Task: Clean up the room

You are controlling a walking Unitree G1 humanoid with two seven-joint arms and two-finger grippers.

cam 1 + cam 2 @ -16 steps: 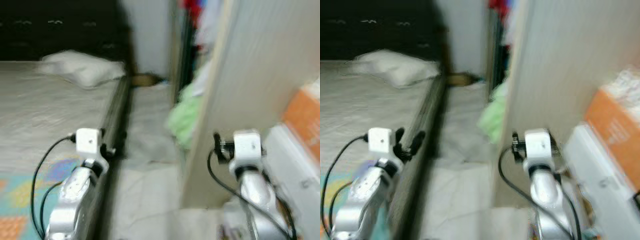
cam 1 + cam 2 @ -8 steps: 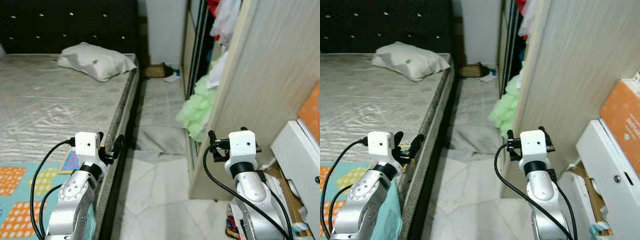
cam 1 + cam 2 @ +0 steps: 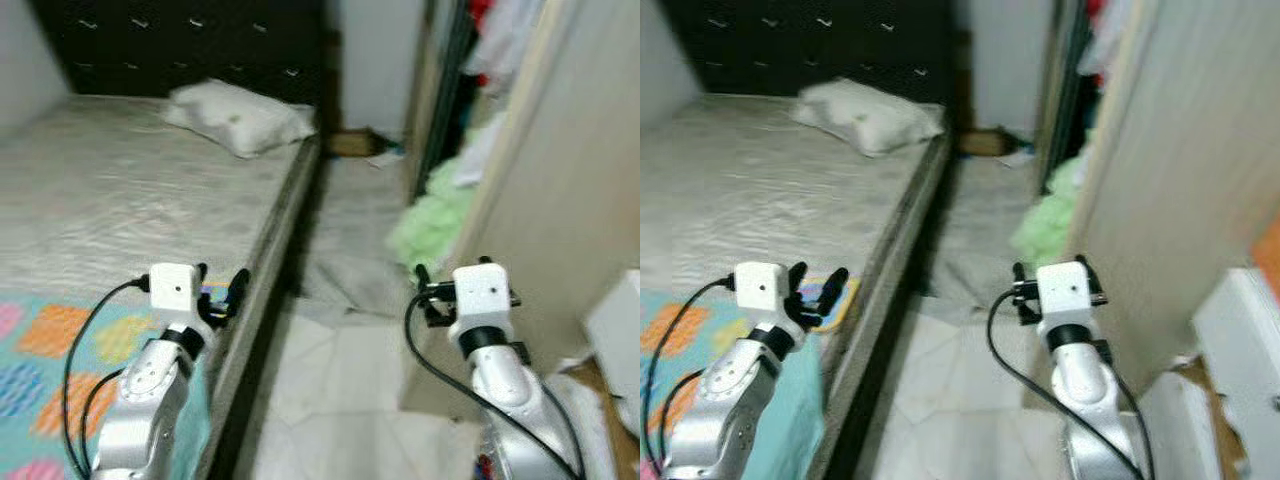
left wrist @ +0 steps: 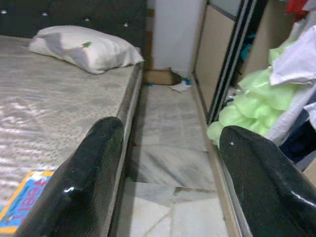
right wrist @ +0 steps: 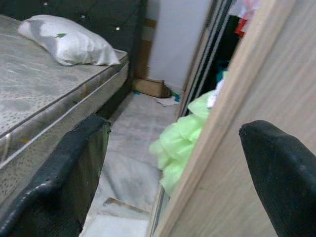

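Lime-green crumpled garment [image 3: 432, 215] spills from wardrobe [image 3: 560, 200] at 1 o'clock onto the floor. Left gripper [image 4: 168, 182] and right gripper [image 5: 173, 182] fingers spread, empty, left above bed edge, right above tiles beside bed [image 3: 120, 190].

Head views: both blurred; fine detail is lost throughout.
Bed [image 3: 120, 190]: cut off by the left edge; its near end runs out of the picture.
Wardrobe [image 3: 590, 160]: interior largely hidden behind its pale door panel; hanging clothes [image 3: 500, 50] cut off by the top edge.
Green cloth [image 5: 180, 145]: right part hidden behind the panel edge.
Small items on floor [image 4: 170, 79]: too small to identify.
White unit [image 3: 1240, 350]: cut off by the right edge.
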